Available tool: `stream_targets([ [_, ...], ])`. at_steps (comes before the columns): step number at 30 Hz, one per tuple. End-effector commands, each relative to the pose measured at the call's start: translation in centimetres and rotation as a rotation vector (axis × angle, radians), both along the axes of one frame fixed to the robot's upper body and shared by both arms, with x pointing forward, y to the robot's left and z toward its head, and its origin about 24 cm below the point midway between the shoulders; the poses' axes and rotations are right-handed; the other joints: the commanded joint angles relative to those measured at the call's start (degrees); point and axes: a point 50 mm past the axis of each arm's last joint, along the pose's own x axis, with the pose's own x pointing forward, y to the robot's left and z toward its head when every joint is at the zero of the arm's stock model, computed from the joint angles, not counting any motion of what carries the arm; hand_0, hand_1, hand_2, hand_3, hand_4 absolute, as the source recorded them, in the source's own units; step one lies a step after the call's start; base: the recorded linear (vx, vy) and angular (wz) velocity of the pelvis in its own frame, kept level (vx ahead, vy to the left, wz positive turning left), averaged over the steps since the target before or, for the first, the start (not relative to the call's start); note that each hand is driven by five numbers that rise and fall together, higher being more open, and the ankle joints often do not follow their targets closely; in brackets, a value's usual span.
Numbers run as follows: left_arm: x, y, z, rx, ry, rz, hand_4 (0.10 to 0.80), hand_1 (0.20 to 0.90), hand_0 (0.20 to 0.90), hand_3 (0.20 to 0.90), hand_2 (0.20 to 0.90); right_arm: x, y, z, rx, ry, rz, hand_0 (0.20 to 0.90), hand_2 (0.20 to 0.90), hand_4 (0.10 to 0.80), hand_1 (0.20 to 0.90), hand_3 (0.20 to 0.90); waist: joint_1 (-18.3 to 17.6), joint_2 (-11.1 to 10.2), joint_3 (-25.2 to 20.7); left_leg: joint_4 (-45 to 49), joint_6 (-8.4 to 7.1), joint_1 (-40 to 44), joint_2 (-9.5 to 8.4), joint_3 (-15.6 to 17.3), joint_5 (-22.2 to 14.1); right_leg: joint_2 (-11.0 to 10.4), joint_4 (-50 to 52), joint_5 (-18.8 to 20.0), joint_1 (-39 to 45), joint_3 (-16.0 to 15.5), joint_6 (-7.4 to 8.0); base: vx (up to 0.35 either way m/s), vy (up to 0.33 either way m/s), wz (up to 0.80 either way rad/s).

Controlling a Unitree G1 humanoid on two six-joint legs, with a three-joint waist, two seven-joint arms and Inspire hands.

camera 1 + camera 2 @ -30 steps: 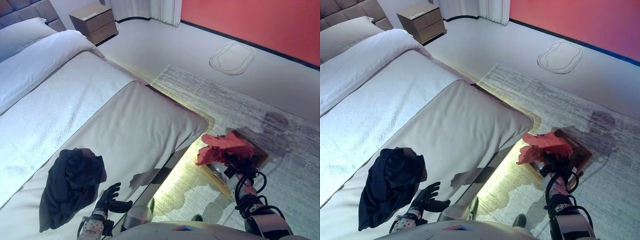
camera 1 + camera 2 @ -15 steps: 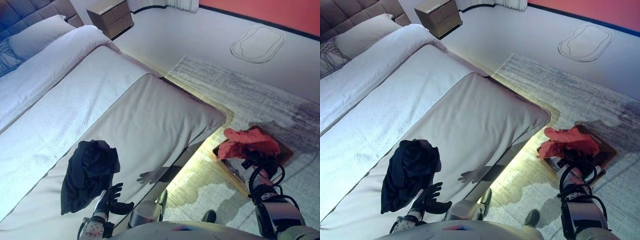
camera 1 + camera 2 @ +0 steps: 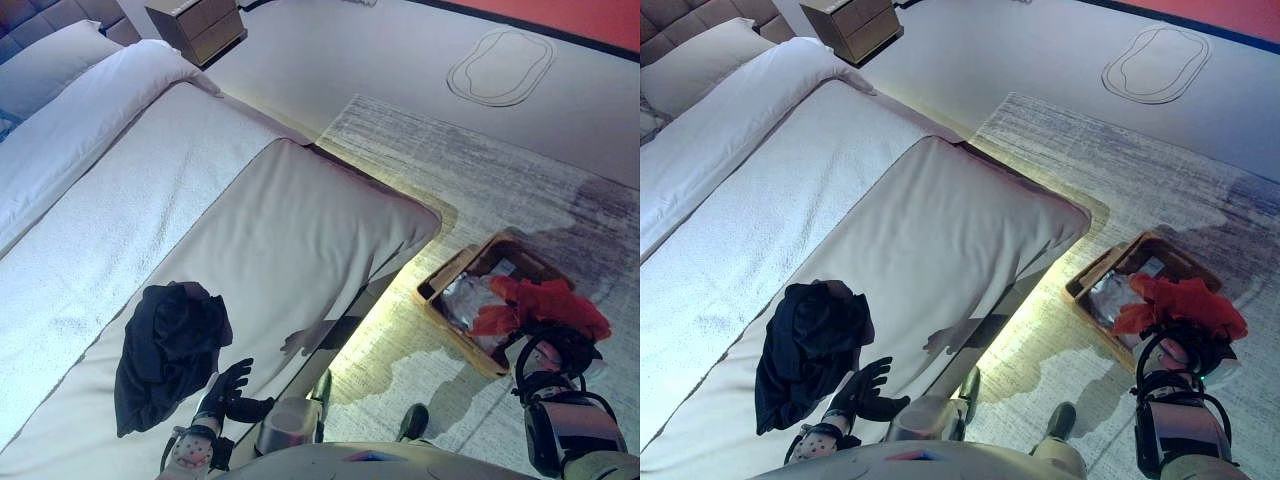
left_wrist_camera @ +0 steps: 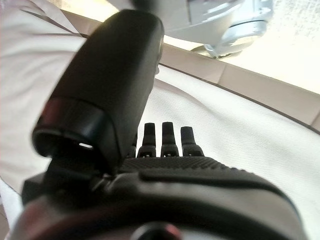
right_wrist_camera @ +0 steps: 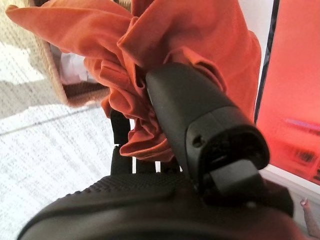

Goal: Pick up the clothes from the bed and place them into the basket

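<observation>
A dark navy garment lies crumpled on the beige bed cover near the foot of the bed. My left hand rests open on the cover just right of it, fingers straight, as the left wrist view shows. My right hand is shut on a red garment and holds it over the near right side of the wicker basket on the rug. In the right wrist view the thumb presses into the red cloth. Light clothing lies inside the basket.
The bed's white duvet and pillows stretch to the far left. A wooden nightstand stands at the top. A grey rug covers the floor right of the bed, with a red wall beyond.
My right hand has carried the red garment to the right, uncovering the open basket. The camera view has shifted. My left hand stays by the dark garment.
</observation>
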Motion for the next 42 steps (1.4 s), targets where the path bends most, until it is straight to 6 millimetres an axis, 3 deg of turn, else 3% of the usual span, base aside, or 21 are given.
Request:
stream_targets([
  [1, 1.9, 1.4, 1.3, 0.041, -0.091, -0.016, 0.800, 0.900, 0.900, 0.900, 0.900, 1.1, -4.2, 4.7, -0.180, -0.095, -0.017, 0.300, 0.300, 0.100, 0.300, 0.200, 0.88, -0.72, -1.04, 0.06, -0.87, -4.15, -1.35, -2.26, 0.71, -0.92, 4.31, -3.27, 1.74, -4.57, 1.53, -0.020, -0.039, -0.01],
  [11, 2.4, 1.9, 1.6, 0.048, -0.107, -0.007, 0.800, 0.900, 0.900, 0.900, 0.900, 1.6, -5.9, 6.6, -0.211, -0.130, 0.038, 0.300, 0.300, 0.100, 0.300, 0.200, 0.22, -0.26, -0.10, -0.33, -1.05, -4.27, -1.25, -2.30, 0.60, -0.71, 4.10, -2.95, 0.72, -4.06, 1.58, -0.032, -0.014, -0.06],
  [29, 2.2, 2.2, 1.5, 0.043, -0.094, 0.011, 0.800, 0.900, 0.900, 0.900, 0.900, 3.2, -5.5, 7.4, -0.231, -0.146, 0.171, 0.300, 0.300, 0.100, 0.300, 0.200, 0.70, -0.19, -0.17, -0.27, -1.16, -3.28, -1.21, -2.76, 0.05, -1.06, 5.09, -3.58, 0.80, -4.89, 1.33, 0.020, 0.003, 0.01],
  [30, 2.1, 2.2, 1.5, 0.040, -0.091, 0.011, 0.800, 0.900, 0.900, 0.900, 0.900, 3.4, -5.3, 7.4, -0.226, -0.149, 0.198, 0.481, 0.481, 0.311, 0.481, 0.411, 0.75, -0.19, -0.10, -0.21, -1.15, -3.25, -1.17, -2.82, 0.06, -1.11, 5.27, -3.63, 0.76, -4.98, 1.28, 0.032, -0.007, 0.00],
  [31, 2.1, 2.2, 1.5, 0.038, -0.090, 0.012, 0.800, 0.900, 0.900, 0.900, 0.900, 3.6, -5.2, 7.4, -0.228, -0.151, 0.215, 0.764, 0.764, 0.641, 0.764, 0.741, 0.82, -0.19, -0.07, -0.19, -1.14, -3.23, -1.16, -2.88, 0.05, -1.14, 5.34, -3.68, 0.78, -5.06, 1.25, 0.030, -0.009, 0.00],
  [32, 2.1, 2.2, 1.5, 0.037, -0.090, 0.011, 0.800, 0.900, 0.900, 0.900, 0.900, 3.8, -5.0, 7.4, -0.226, -0.150, 0.241, 0.900, 0.900, 0.800, 0.900, 0.900, 0.84, -0.22, -0.03, -0.16, -1.12, -3.19, -1.18, -2.92, 0.01, -1.14, 5.37, -3.70, 0.82, -5.11, 1.23, 0.000, 0.000, 0.00],
  [42, 1.1, 2.9, 1.2, 0.015, -0.031, 0.018, 0.800, 0.900, 0.900, 0.900, 0.900, 3.2, -4.5, 5.7, -0.158, -0.103, 0.362, 0.900, 0.900, 0.800, 0.900, 0.900, 0.96, -0.63, -0.30, -0.19, -1.02, -2.24, -1.18, -2.89, -0.39, -0.95, 5.43, -3.84, 1.41, -5.24, 1.23, 0.039, -0.009, 0.01],
])
